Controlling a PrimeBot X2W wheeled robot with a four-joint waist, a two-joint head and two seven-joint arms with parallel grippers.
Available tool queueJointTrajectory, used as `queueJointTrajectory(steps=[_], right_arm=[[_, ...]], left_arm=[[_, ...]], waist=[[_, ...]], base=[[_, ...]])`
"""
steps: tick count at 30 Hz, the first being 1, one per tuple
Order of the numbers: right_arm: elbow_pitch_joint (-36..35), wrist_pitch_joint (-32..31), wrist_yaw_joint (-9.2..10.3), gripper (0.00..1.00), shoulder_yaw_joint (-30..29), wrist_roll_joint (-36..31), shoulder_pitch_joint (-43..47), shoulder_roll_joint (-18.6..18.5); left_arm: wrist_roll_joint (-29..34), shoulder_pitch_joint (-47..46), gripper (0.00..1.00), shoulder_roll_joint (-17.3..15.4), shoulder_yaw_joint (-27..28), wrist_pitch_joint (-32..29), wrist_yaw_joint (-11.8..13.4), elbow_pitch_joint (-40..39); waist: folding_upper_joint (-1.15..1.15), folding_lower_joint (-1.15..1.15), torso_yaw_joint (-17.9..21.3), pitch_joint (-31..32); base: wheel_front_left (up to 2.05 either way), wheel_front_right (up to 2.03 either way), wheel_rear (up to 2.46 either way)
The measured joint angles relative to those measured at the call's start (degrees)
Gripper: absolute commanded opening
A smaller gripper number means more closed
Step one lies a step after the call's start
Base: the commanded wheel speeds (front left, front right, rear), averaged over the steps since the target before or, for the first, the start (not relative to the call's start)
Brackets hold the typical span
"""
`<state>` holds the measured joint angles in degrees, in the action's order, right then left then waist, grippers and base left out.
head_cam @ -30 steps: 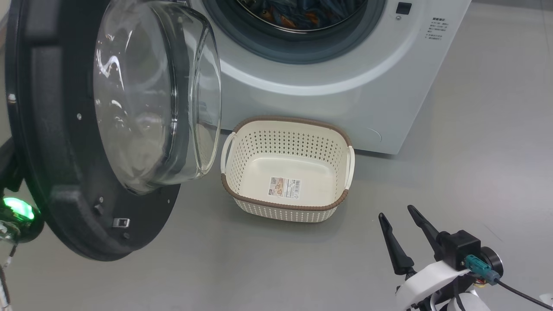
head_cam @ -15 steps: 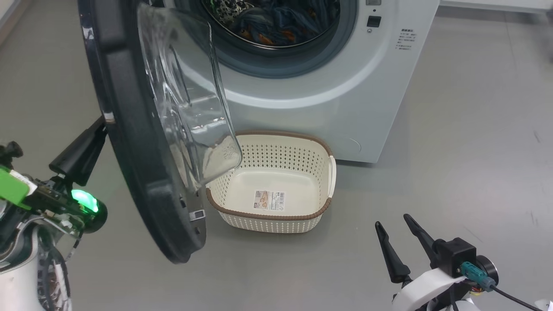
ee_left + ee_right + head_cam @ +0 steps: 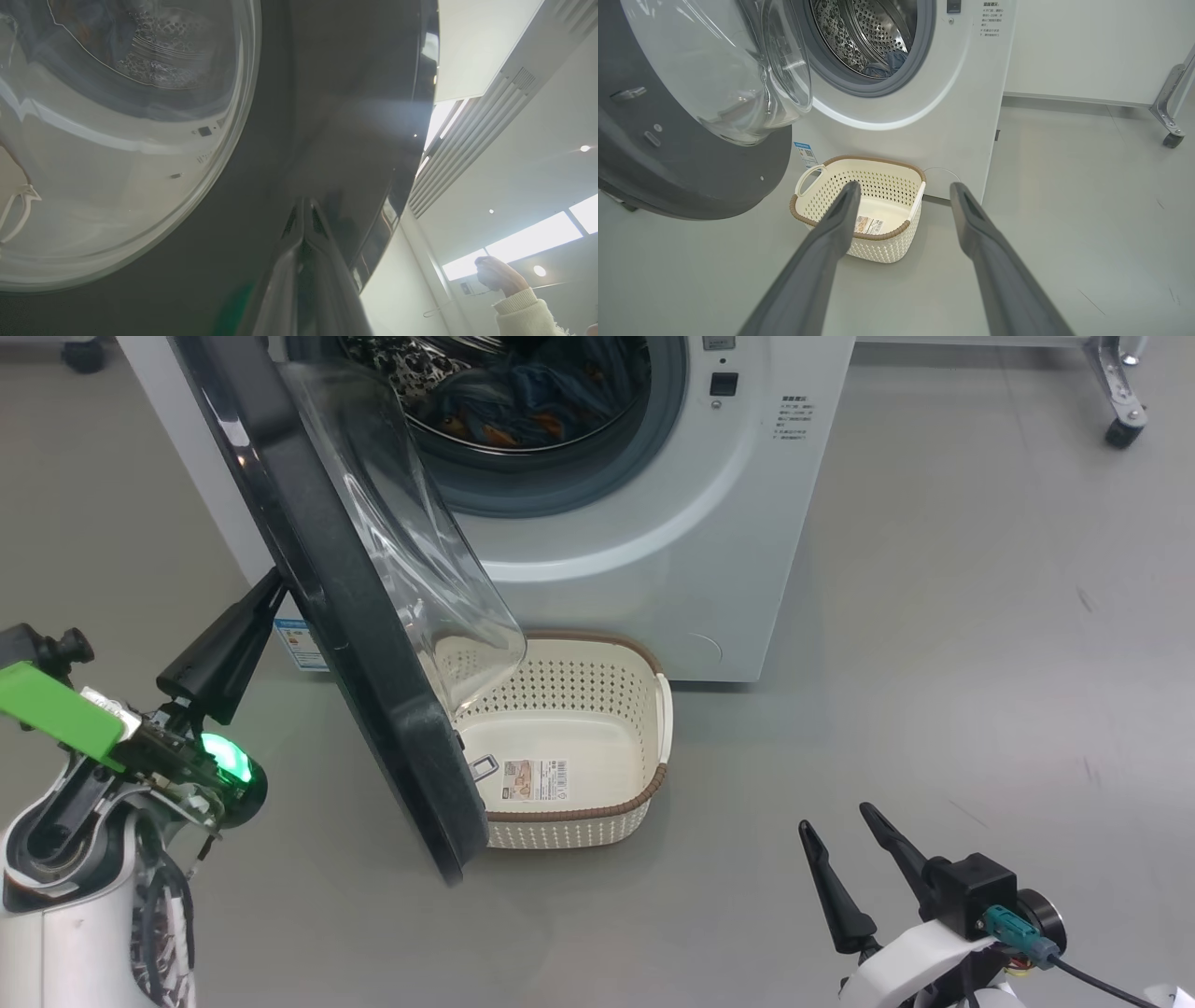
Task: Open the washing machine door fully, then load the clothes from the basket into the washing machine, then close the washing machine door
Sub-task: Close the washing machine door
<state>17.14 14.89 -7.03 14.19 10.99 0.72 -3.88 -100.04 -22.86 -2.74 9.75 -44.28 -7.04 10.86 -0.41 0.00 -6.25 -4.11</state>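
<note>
The washing machine (image 3: 653, 541) stands at the top of the head view, with dark blue clothes (image 3: 523, 401) lying in its drum. Its door (image 3: 373, 653) stands part open, edge-on, and the glass bowl (image 3: 420, 551) hangs over the left end of the basket (image 3: 579, 817), which holds no clothes. My left gripper (image 3: 274, 581) is shut, its tips pressed against the door's glossy black outer rim (image 3: 336, 116). Low on the right, my right gripper (image 3: 836, 819) is open above the floor and holds nothing. From the right wrist, the basket (image 3: 882, 249) lies beyond its fingers (image 3: 836, 219).
Grey floor stretches out to the right of the machine. A wheeled metal frame (image 3: 1120, 425) stands at the far right. A blue sticker (image 3: 301, 644) shows on the machine's lower left. A person's hand (image 3: 500, 275) is raised beyond the door.
The head camera has shifted. The door has swung from facing me towards the machine's opening and now overlaps the basket's left end, with the left gripper following on its outer face. The right gripper has stayed open.
</note>
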Motion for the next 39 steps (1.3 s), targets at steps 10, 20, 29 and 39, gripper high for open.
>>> queueJointTrajectory(steps=[10,20,29,39], right_arm=[[-0.1,0.0,0.00,1.00,0.4,-0.3,0.0,-0.2],[-0.7,0.0,0.00,1.00,0.6,-0.4,-0.3,-0.1],[-1.1,0.0,0.00,1.00,-0.2,-0.4,-1.4,-0.1],[-1.4,0.0,0.00,1.00,-1.2,-0.4,-1.4,0.0]], left_arm=[[1.8,-2.5,0.00,0.2,-1.3,3.8,0.0,2.0],[4.6,-7.0,0.00,0.6,-2.2,7.1,0.0,3.3],[7.0,-10.3,0.00,0.7,-1.8,10.8,0.0,6.5],[9.3,-12.6,0.00,1.0,-2.2,14.2,0.0,11.5]], waist=[[0.00,0.00,5.2,-1.0],[0.00,0.00,10.4,-3.2],[0.00,0.00,14.5,-5.5],[0.00,0.00,16.3,-6.8]], base=[[0.00,0.00,0.00],[0.00,0.00,0.00],[0.00,0.00,0.00],[0.00,0.00,0.00]])
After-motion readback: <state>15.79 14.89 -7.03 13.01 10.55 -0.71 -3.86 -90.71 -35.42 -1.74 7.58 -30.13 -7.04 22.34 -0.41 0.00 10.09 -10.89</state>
